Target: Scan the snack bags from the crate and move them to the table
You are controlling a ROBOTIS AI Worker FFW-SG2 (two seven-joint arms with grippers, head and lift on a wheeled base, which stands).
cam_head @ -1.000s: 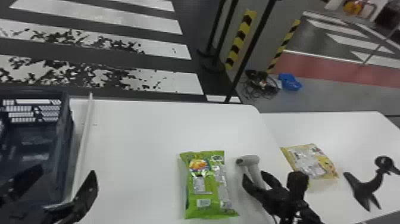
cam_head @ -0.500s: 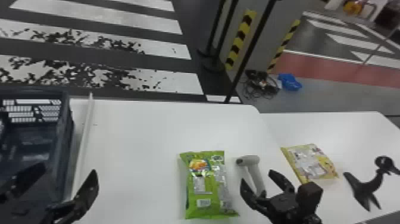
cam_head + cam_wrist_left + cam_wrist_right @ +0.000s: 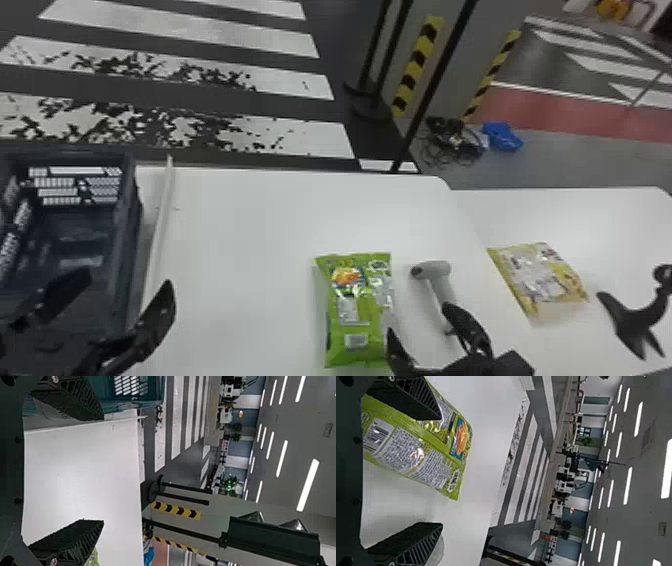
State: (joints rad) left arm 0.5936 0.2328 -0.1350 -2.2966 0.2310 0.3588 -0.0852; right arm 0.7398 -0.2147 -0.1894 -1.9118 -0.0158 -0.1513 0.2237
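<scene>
1. Right gripper [image 3: 418, 319] is nearer the green snack bag [image 3: 352, 310] than before; fingers spread, contact with the bag uncertain.
2. Left gripper [image 3: 129, 279]: fingers spread, near the crate [image 3: 131, 212].
3. Green snack bag: flat on the table [image 3: 240, 240], left of the scanner [image 3: 436, 271].
4. Yellow snack bag [image 3: 540, 282]: right of the scanner.

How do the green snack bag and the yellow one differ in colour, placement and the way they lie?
The green bag is bright green, while the yellow bag is yellow with a large pale, printed area. The green bag lies left of the scanner; the yellow bag lies right of it. The green bag points nearly straight away from the robot, the yellow bag sits askew. Both rest on white tabletop.
</scene>
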